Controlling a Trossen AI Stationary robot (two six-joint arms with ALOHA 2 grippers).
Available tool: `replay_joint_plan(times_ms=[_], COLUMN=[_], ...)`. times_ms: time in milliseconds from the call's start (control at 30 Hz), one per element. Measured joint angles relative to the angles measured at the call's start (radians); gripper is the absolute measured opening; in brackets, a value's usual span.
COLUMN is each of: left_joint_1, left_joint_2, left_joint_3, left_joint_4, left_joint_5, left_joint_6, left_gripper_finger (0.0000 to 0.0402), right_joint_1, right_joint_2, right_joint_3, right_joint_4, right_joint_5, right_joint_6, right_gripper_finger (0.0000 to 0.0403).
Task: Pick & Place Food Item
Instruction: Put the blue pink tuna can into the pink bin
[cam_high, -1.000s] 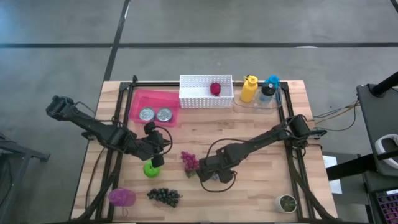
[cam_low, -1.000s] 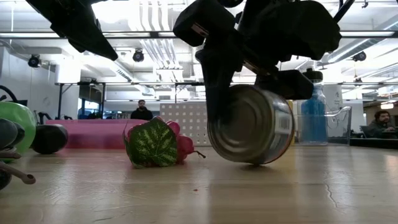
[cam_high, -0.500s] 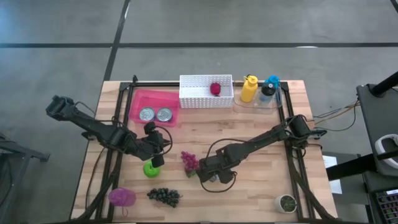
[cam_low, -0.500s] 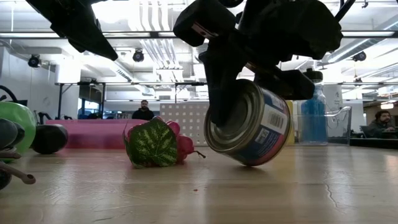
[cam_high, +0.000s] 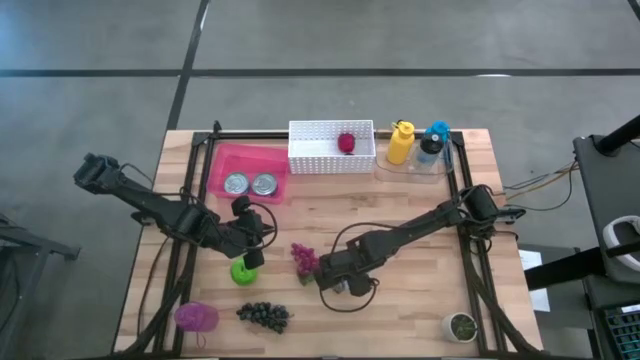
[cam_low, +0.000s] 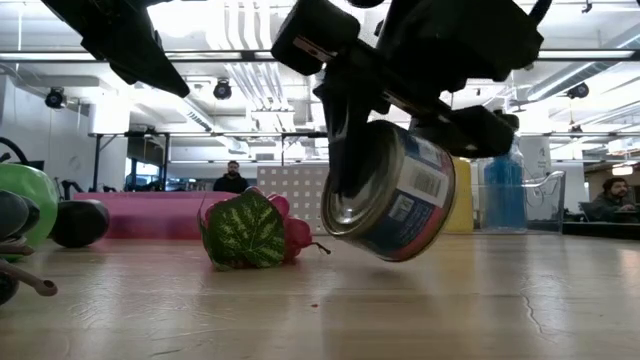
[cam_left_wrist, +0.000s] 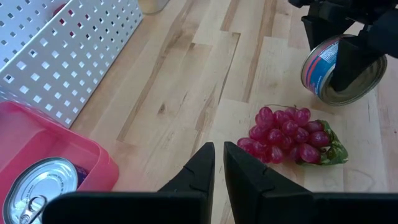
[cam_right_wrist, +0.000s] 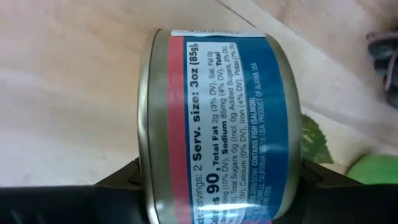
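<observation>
One blue-labelled, round metal salmon can (cam_low: 392, 190) hangs tilted just above the wooden table (cam_high: 420, 215), clamped between the right gripper (cam_high: 338, 283) fingers. Gripped on smooth ends, it could slip and roll into the red grape bunch (cam_left_wrist: 291, 134) nearby. The left gripper (cam_left_wrist: 219, 168), nearly closed and empty, hovers near the pink plastic bin (cam_high: 236, 163).

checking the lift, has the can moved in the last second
Yes. In the low view the can, clamped in the right gripper, has risen off the table and tilted; a second ago it touched the wood beside the leaf.
</observation>
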Motion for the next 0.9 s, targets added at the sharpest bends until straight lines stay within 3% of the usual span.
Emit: replay_joint_plan(times_ms=[900], left_joint_1=[0.0], left_joint_2=[0.0], left_joint_3=[0.0], left_joint_4=[0.0], left_joint_5=[0.0], left_joint_6=[0.0], left_gripper_finger=[0.0039], right_joint_1=[0.001], right_joint_2=[0.0], right_joint_3=[0.001], right_joint_4=[0.016], right_joint_5=[-0.004], right_joint_6=[0.162], right_gripper_finger=[0.0182])
